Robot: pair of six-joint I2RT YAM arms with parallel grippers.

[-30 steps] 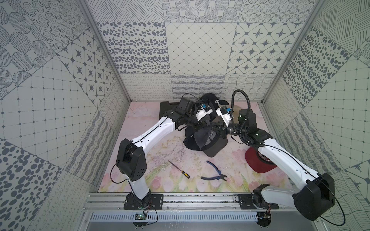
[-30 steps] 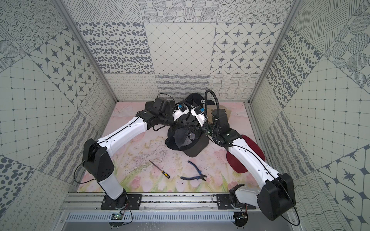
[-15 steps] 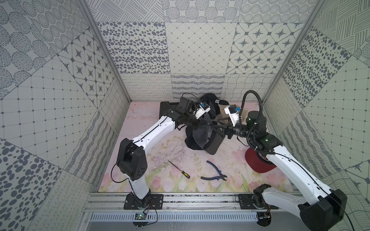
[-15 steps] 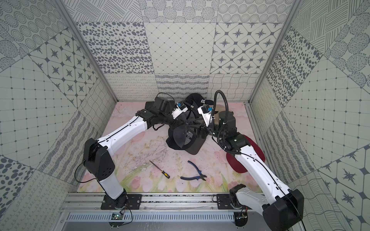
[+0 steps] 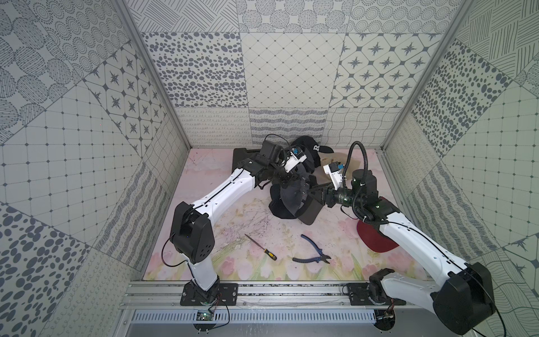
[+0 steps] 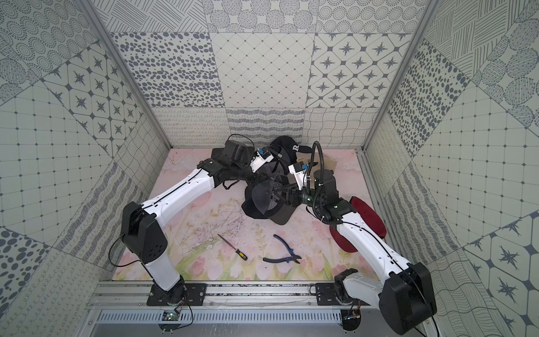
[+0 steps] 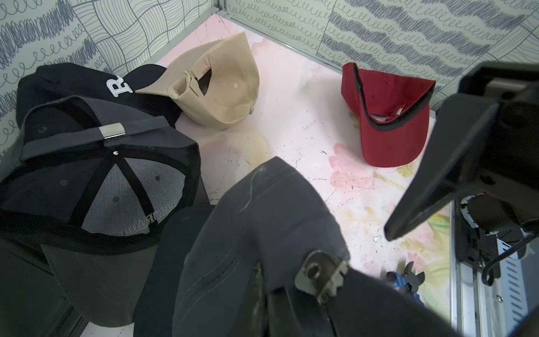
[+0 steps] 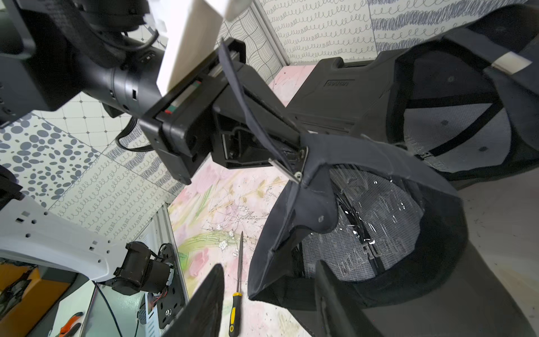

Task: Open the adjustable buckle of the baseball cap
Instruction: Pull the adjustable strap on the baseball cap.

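1. Left pincer [image 8: 291,151]: mine, clenched on the back band of the baseball cap [image 5: 287,201], right at its metal buckle [image 7: 320,272]. The loose strap [image 8: 242,96] trails from the buckle back along my finger.

2. Baseball cap: dark navy, mesh-lined. It is at the far centre of the mat [image 5: 233,210], between my two pincers, with its hollow side turned toward the right one. I cannot tell whether the brim rests on the mat.

3. Right pincer [image 8: 268,267]: mine, released, jaws apart and grasping nothing. The tips are just beside the cap's rear rim, and one finger [image 7: 437,175] stands clear of the buckle.

4. Second dark cap [image 7: 102,181]: upturned, just on the far side of the held one, with a silver clasp on its strap.

5. Black cap with white R [image 7: 73,84]: at the far wall, touching the beige cap [image 7: 221,87].

6. Red cap [image 7: 388,122]: on the right of the mat, upturned, partly under my right arm in both top views.

7. Screwdriver [image 5: 262,248] and pliers [image 5: 312,253]: near centre, apart from each other.

8. Black case [image 5: 242,157]: far left.
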